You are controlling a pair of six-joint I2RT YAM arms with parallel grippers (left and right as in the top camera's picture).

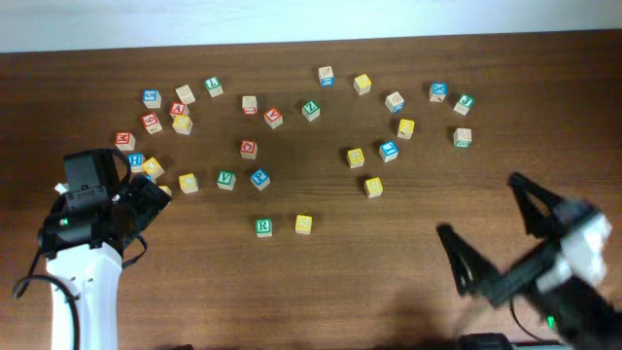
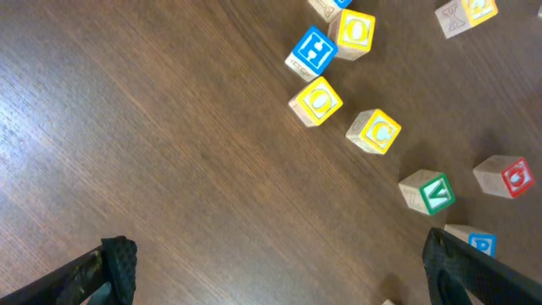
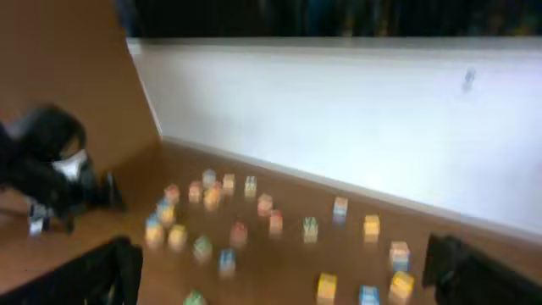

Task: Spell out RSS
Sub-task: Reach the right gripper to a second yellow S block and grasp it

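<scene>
wood table (image 1: pixel 379 282), r block (image 1: pixel 262 227) beside s block (image 1: pixel 303 224), left claw (image 2: pixel 278 254), right claw (image 3: pixel 284 254) both spread

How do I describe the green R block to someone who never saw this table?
On the brown table, most letter blocks lie scattered toward the far side. Two sit alone, nearer the robot. The green R block is the left one; the yellow block is the right.

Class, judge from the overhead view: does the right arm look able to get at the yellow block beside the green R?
Probably yes. Only bare table lies between the open right gripper and the yellow block; the green R sits on its far side.
</scene>
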